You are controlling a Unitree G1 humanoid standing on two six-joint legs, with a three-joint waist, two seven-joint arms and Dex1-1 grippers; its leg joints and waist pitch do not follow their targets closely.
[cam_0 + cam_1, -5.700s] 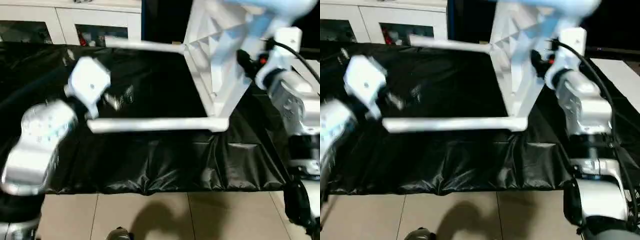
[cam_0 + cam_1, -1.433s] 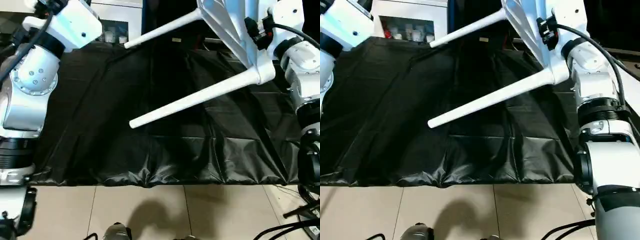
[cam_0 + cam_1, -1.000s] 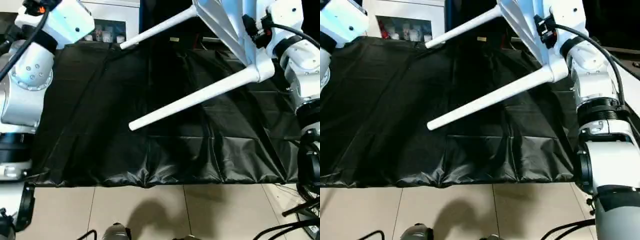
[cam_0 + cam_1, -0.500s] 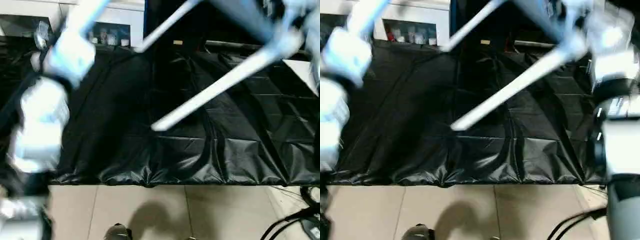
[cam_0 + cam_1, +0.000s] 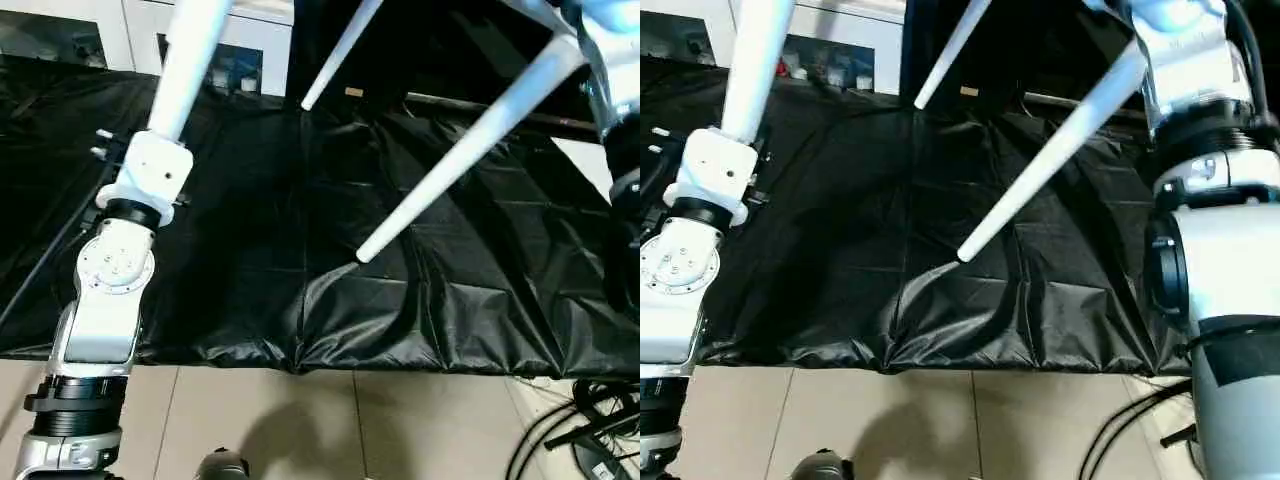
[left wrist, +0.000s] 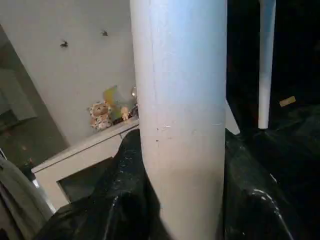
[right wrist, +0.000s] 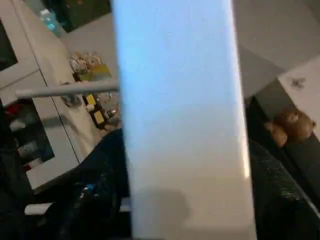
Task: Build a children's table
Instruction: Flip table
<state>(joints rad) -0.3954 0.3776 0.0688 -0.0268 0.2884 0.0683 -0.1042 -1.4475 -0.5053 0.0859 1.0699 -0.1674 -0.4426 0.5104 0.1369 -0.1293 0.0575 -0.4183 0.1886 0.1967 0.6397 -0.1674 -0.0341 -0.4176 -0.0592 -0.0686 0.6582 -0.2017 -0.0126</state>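
The left gripper (image 6: 182, 220) is closed around a white table leg (image 6: 180, 100); its black fingers (image 6: 125, 195) press on both sides of the tube. The right gripper's state I cannot tell: in its wrist view a wide white part (image 7: 180, 115) of the children's table (image 5: 470, 130) fills the view between the fingers. The table is tilted on the black sheet (image 5: 300, 260), and its top is cut off by the upper edge. Two other legs point down onto the sheet.

Two table legs (image 5: 460, 150) rest on the sheet (image 5: 300, 260) and one is held above it, with the cabinet (image 5: 240, 60) behind.
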